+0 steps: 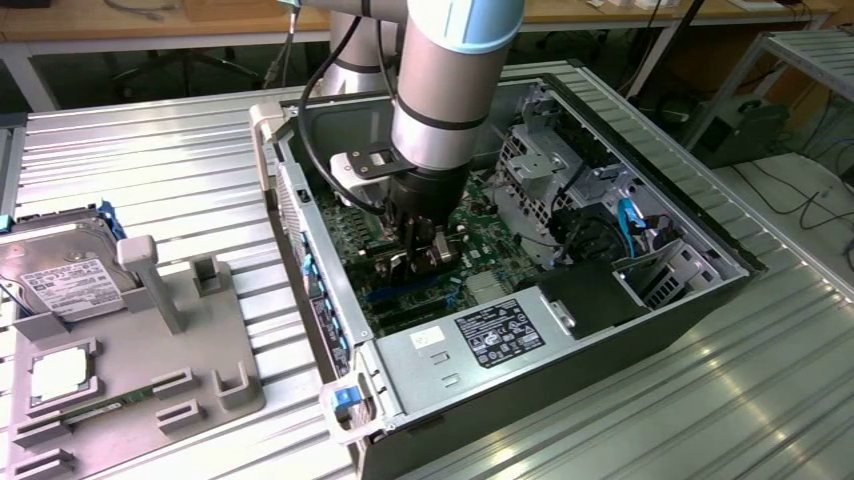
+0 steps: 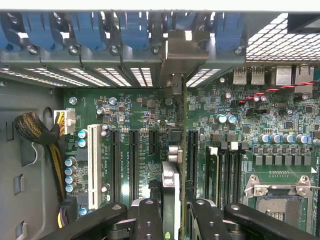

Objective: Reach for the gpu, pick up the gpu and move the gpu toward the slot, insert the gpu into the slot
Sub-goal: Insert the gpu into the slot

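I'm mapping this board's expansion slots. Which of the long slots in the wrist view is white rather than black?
The white slot is the outermost of the row, beside the yellow cable bundle; the slots between it and the gripper are black.

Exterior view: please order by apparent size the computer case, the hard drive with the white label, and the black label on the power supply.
1. Computer case
2. Hard drive
3. Black label
The hard drive shows only partly, yet clearly exceeds the label.

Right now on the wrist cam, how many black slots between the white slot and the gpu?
3. Two long black slots side by side next to the white slot, one short black slot nearest the gpu. Others may be hidden behind the gpu.
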Robot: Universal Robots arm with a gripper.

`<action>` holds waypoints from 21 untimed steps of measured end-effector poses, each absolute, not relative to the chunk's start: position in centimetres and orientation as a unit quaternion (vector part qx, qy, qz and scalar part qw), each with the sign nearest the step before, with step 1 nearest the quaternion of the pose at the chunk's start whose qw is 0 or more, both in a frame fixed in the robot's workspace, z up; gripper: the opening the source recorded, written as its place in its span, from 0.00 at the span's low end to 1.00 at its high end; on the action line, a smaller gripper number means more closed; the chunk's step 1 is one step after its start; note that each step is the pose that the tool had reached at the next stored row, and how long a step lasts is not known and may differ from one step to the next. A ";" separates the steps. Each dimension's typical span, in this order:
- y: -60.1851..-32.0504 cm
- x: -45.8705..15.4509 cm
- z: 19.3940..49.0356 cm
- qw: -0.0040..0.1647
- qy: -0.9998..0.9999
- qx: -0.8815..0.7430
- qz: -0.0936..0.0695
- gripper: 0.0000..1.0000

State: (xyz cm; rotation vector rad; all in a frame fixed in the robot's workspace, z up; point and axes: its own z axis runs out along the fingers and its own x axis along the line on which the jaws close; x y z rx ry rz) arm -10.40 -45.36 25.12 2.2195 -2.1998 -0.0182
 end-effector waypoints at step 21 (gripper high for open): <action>-45.4 -10.4 24.7 0.009 -0.704 0.710 -0.006 0.27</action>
